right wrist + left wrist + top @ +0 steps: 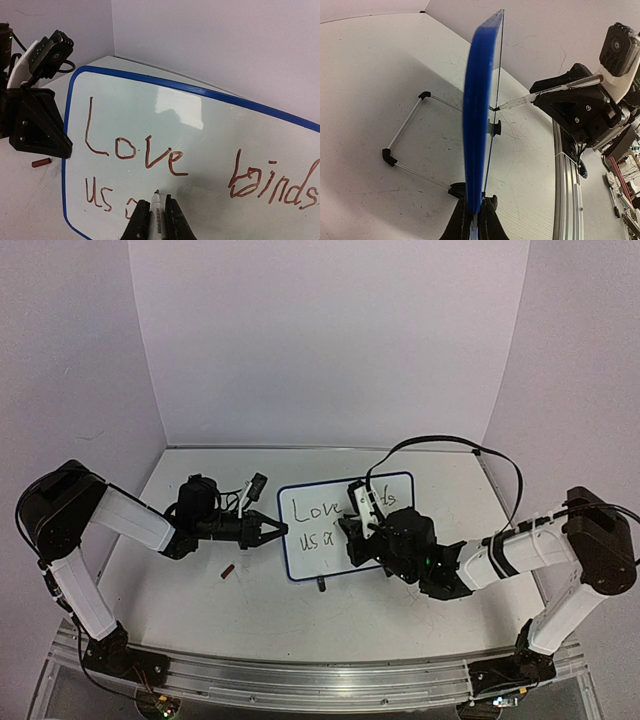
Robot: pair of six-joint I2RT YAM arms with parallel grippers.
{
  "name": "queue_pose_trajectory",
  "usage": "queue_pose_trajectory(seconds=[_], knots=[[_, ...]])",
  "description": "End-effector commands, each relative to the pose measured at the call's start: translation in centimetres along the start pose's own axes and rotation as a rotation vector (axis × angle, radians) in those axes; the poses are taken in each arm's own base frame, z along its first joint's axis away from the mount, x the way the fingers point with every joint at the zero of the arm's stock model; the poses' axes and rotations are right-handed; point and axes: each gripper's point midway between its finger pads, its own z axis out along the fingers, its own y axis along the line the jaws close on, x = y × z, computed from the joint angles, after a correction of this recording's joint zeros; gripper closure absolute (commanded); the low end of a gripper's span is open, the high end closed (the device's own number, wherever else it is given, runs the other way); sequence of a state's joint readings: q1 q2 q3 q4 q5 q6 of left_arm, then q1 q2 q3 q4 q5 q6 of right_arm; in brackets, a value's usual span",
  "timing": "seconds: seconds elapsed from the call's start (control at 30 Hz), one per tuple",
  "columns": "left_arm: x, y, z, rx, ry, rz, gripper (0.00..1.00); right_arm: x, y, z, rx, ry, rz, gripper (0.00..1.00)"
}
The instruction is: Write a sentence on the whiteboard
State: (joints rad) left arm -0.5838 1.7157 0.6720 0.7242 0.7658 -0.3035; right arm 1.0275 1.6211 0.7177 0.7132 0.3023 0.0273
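Fingers of left gripper (475,215) clamped on whiteboard (476,125) rim, whiteboard held upright. Marker (156,204) gripped by right gripper (157,214), tip set against whiteboard below sentence (137,150) word "Love".

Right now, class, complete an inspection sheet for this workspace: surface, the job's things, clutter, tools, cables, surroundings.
Surface: white table, scuffed.
Job's things: whiteboard propped on its wire stand; the sentence reads "Love binds", then "us" and a part-formed letter, unfinished; marker tip on the board at the second line.
Clutter: small red cap on the table, left of the board in the top view.
Tools: left tool shut on the whiteboard's edge; right tool shut on the marker.
Cables: black cable loops above the right arm.
Surroundings: plain white walls; metal rail at the near edge.
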Motion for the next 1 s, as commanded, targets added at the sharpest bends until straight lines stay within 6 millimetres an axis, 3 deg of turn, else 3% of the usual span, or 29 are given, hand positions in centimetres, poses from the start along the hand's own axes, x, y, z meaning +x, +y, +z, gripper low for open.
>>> queue_pose_trajectory(seconds=[0.0,0.63,0.87,0.97], knots=[[-1.9,-0.9,-0.6,0.001,-0.054,0.069,1.00,-0.3,-0.6,0.3,0.036,-0.013,-0.004,1.00],[-1.9,-1.0,-0.7,0.002,-0.054,0.072,1.00,4.6,-0.3,-1.0,0.018,0.105,0.063,1.00],[-1.6,-0.8,-0.6,0.001,-0.048,0.068,1.00,4.1,-0.6,-1.1,0.037,0.095,0.060,1.00],[-1.8,-0.8,-0.7,-0.002,-0.053,0.070,1.00,2.5,-1.1,-1.9,0.045,0.057,0.066,1.00]])
